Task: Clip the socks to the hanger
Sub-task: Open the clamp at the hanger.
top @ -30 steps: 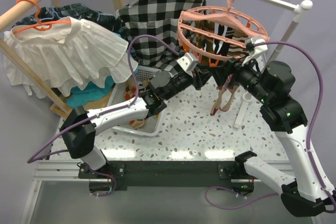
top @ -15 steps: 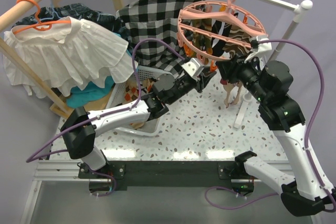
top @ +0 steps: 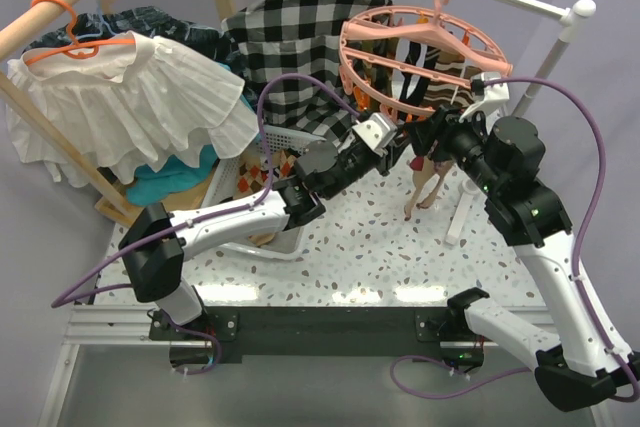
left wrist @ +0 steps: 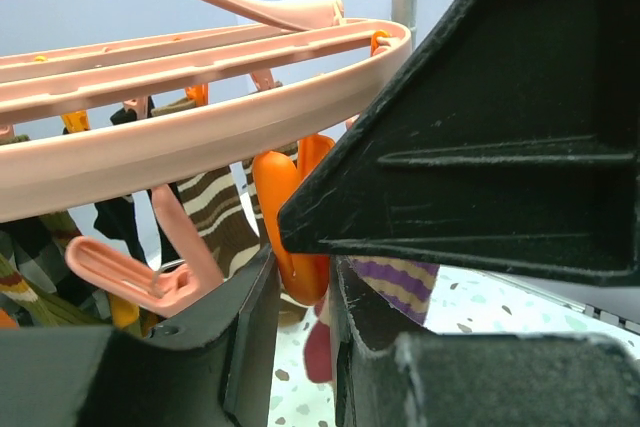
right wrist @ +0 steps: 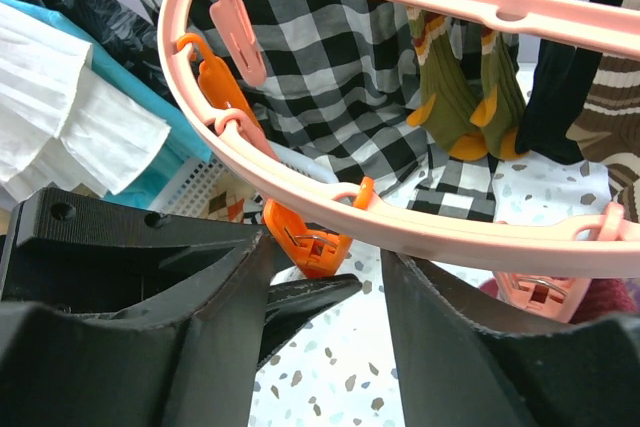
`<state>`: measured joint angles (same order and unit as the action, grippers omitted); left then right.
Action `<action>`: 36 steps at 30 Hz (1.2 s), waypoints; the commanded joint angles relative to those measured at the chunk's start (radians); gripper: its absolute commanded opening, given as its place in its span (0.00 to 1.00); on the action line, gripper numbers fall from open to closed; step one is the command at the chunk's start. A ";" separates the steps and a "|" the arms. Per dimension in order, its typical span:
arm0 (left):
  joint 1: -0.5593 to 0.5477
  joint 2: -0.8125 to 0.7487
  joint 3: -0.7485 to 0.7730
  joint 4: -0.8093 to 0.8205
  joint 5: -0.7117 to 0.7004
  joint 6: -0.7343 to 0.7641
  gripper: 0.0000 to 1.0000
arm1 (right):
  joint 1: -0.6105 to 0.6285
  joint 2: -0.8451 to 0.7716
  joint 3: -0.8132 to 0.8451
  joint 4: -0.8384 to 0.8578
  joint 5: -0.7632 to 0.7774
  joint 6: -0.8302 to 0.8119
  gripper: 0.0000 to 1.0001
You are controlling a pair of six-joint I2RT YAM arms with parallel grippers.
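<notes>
The salmon-pink hanger ring (top: 392,13) hangs from the rail, with several socks clipped under it: olive (right wrist: 450,97), black (right wrist: 565,87) and brown-striped (left wrist: 215,207). A pink sock with a red toe (top: 425,179) dangles below the ring's near side. My left gripper (top: 398,130) is at the near rim (left wrist: 200,132), shut on an orange clip peg (left wrist: 298,237). A purple-striped sock (left wrist: 400,282) shows just behind its right finger. My right gripper (top: 432,132) is open beside it under the rim (right wrist: 450,232). The same peg (right wrist: 310,242) sits between its fingers, untouched.
A black-and-white checked shirt (top: 290,37) hangs behind the ring. A white mesh basket (top: 265,162) stands left of it under my left arm. A white frilled garment (top: 130,87) hangs on an orange coat hanger at the far left. A white post (top: 460,212) stands at the right.
My left gripper has stayed at the ring's near rim, on the orange peg. The ring has tilted and swung. The pink sock has swung with it.
</notes>
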<state>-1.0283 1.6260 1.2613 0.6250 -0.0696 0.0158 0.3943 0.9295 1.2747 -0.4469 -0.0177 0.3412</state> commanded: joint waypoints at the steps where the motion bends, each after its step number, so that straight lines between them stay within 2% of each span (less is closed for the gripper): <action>1: -0.021 0.020 0.047 0.004 -0.004 0.056 0.16 | 0.003 0.003 0.003 0.063 0.016 0.015 0.55; 17: -0.061 0.043 0.053 -0.019 -0.030 0.121 0.15 | 0.003 0.048 0.034 0.135 0.099 0.019 0.58; 27: -0.072 0.061 0.035 -0.025 -0.021 0.075 0.14 | 0.003 0.032 0.032 0.166 0.148 0.033 0.58; 31: -0.076 0.064 0.026 -0.025 -0.015 0.061 0.14 | 0.003 0.026 0.028 0.172 0.157 0.035 0.54; 36: -0.076 0.058 0.018 -0.027 -0.021 0.052 0.14 | 0.002 0.019 0.015 0.182 0.163 0.038 0.41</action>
<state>-1.0760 1.6714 1.2877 0.6373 -0.1295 0.0891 0.3985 0.9684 1.2728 -0.4217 0.0990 0.3763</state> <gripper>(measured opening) 0.267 0.461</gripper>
